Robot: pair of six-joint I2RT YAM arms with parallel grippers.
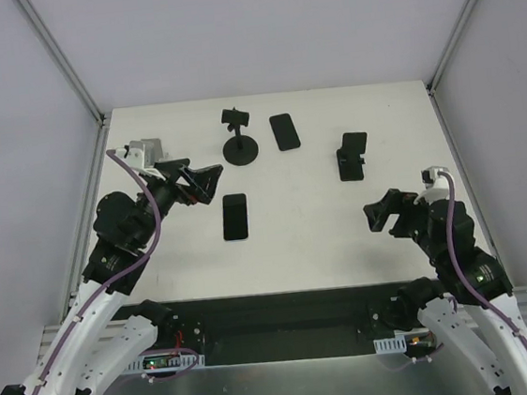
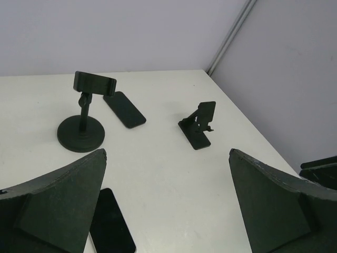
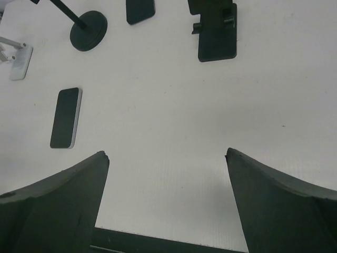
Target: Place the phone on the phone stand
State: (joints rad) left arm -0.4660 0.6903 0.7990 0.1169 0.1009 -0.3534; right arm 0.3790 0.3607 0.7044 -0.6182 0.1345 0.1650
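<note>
The phone stand (image 1: 241, 149) has a round disc base, a short pole and a clamp on top, and stands empty at the back of the table; it also shows in the left wrist view (image 2: 80, 133) and the right wrist view (image 3: 88, 30). A black phone with a light edge (image 1: 235, 216) lies flat in front of it, also seen in the left wrist view (image 2: 110, 226) and the right wrist view (image 3: 66, 117). My left gripper (image 1: 215, 186) is open and empty, just left of this phone. My right gripper (image 1: 369, 218) is open and empty at the right.
A second black phone (image 1: 284, 131) lies flat right of the stand. A black wedge-shaped folding stand (image 1: 353, 155) sits at the back right. A small silver-white stand (image 1: 146, 153) sits at the back left, behind my left arm.
</note>
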